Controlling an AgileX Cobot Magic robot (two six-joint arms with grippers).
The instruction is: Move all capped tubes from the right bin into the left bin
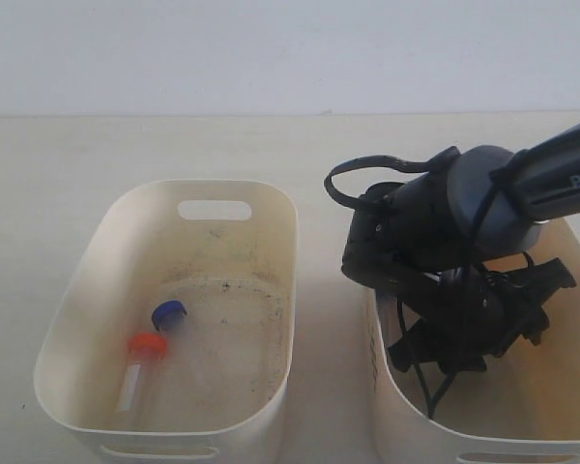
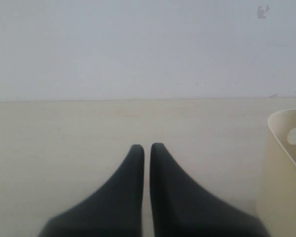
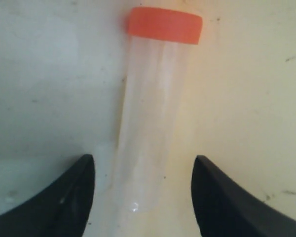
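Note:
The left bin (image 1: 126, 217) holds two capped tubes: one with a blue cap (image 1: 169, 314) and one with an orange-red cap (image 1: 145, 348). My right arm reaches down into the right bin (image 1: 396, 411), and its body hides that bin's floor in the exterior view. In the right wrist view my right gripper (image 3: 143, 168) is open, its fingertips (image 3: 84, 173) on either side of the clear lower end of an orange-red capped tube (image 3: 153, 108) lying on the yellowish floor. My left gripper (image 2: 147, 148) is shut, empty, above bare table beside a bin wall (image 2: 283, 163).
A pale wall stands behind the table. A strip of bare tabletop (image 1: 329, 319) separates the two bins. Black cables (image 1: 348, 184) loop off the right arm above the right bin's rim.

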